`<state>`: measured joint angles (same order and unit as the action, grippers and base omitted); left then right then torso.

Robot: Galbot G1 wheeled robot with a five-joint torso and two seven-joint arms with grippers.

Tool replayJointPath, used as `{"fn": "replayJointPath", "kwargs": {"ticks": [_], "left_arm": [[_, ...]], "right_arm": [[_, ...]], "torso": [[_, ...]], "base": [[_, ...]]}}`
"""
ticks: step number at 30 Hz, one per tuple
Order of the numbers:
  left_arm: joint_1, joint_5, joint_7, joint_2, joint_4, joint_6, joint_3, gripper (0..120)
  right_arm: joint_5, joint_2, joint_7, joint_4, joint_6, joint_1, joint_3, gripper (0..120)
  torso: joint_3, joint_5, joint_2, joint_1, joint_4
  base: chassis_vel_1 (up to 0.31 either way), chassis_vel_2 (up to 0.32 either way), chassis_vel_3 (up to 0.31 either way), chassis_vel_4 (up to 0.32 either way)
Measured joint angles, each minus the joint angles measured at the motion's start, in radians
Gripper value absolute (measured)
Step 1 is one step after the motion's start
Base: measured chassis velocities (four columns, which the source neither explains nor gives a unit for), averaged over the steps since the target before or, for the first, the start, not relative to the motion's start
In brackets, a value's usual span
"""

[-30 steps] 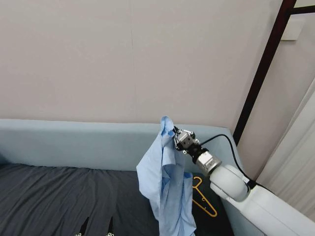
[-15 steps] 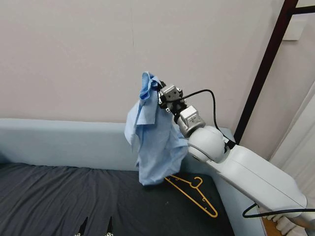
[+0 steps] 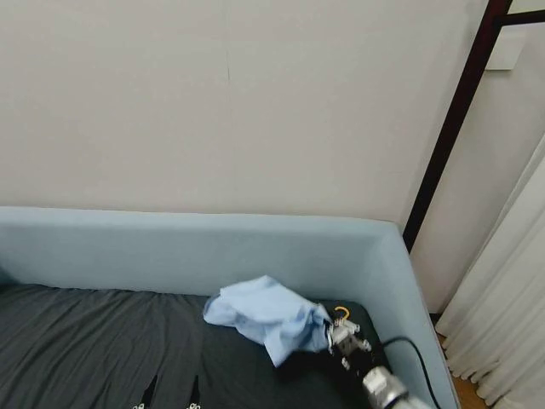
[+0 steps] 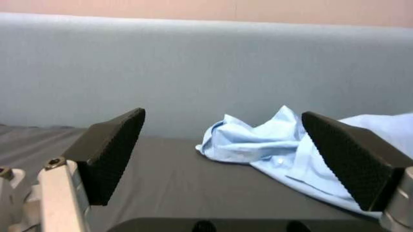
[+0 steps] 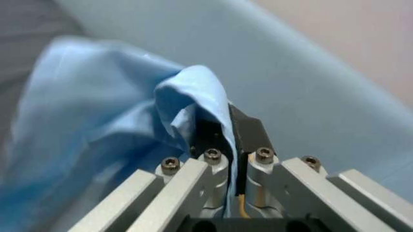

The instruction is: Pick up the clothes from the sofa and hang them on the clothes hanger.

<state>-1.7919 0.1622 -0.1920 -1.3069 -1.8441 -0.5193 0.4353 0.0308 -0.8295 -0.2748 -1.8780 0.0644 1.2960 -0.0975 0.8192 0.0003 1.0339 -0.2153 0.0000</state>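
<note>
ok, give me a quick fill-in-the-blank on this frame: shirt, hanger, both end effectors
1. The crumpled shirt on the sofa seat is light ____.
2. The right end effector is ____ on a fold of the shirt.
3. The left end effector has its fingers wide ____, holding nothing.
4. The orange hook beside the shirt belongs to a clothes ____.

Missing words: blue; shut; open; hanger.
</note>
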Motion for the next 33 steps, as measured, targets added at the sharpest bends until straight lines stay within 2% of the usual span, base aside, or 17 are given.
{"fn": "replayJointPath", "kwargs": {"ticks": [1, 5, 6, 11, 15, 24, 27, 29, 33], "left_arm": [[0.0, 0.0, 0.0, 0.0, 0.0, 0.0, 0.0, 94], [0.008, 0.002, -0.001, -0.001, 0.014, 0.0, -0.004, 94], [0.008, 0.002, -0.001, -0.001, 0.014, 0.0, -0.004, 94], [0.018, 0.002, -0.001, -0.001, 0.027, -0.001, -0.016, 94], [0.017, 0.002, -0.001, -0.001, 0.027, -0.004, -0.017, 94], [0.002, 0.003, -0.006, -0.002, 0.023, -0.02, -0.009, 94], [0.0, 0.003, -0.007, -0.004, 0.019, -0.021, -0.008, 94], [-0.002, 0.003, -0.008, -0.004, 0.015, -0.021, -0.009, 94], [0.0, 0.003, -0.008, -0.003, 0.011, -0.018, -0.009, 94]], "right_arm": [[0.0, 0.0, 0.0, 0.0, 0.0, 0.0, 0.0, 0], [0.067, 0.009, 0.014, -0.035, 0.032, 0.176, 0.048, 0], [0.067, 0.009, 0.014, -0.035, 0.032, 0.176, 0.048, 0], [0.143, 0.034, 0.045, -0.052, 0.054, 0.41, 0.142, 0], [0.179, 0.035, 0.063, -0.038, 0.063, 0.493, 0.192, 0], [0.218, 0.013, 0.078, 0.006, 0.039, 0.503, 0.236, 0], [0.22, 0.007, 0.076, 0.012, 0.035, 0.501, 0.237, 5], [0.219, 0.005, 0.075, 0.012, 0.035, 0.506, 0.251, 17], [0.21, 0.015, 0.078, 0.005, 0.041, 0.517, 0.277, 30]], "torso": [[0.0, 0.0, 0.0, 0.0, 0.0], [0.0, 0.0, 0.0, 0.0, 0.0], [0.0, 0.0, 0.0, 0.0, 0.0], [0.0, -0.0002, 0.0, 0.0, -0.0003], [0.0, 0.0, 0.0, 0.0, -0.0002], [0.0, 0.0001, 0.0, 0.0, 0.0002], [0.0, 0.0002, 0.0, 0.0, 0.0001], [0.0, 0.0, 0.0, 0.0, 0.0001], [0.0, 0.0, 0.0, 0.0, 0.0]], "base": [[0.0, 0.0, 0.0, 0.0], [0.0, 0.0, 0.0, 0.0], [0.0, 0.0, 0.0, 0.0], [0.0, 0.0, 0.0, 0.0], [0.0, 0.0, 0.0, 0.0], [0.0, 0.0, 0.0, 0.0], [0.0, 0.0, 0.0, 0.0], [0.0, 0.0, 0.0, 0.0], [0.0, 0.0, 0.0, 0.0]]}}
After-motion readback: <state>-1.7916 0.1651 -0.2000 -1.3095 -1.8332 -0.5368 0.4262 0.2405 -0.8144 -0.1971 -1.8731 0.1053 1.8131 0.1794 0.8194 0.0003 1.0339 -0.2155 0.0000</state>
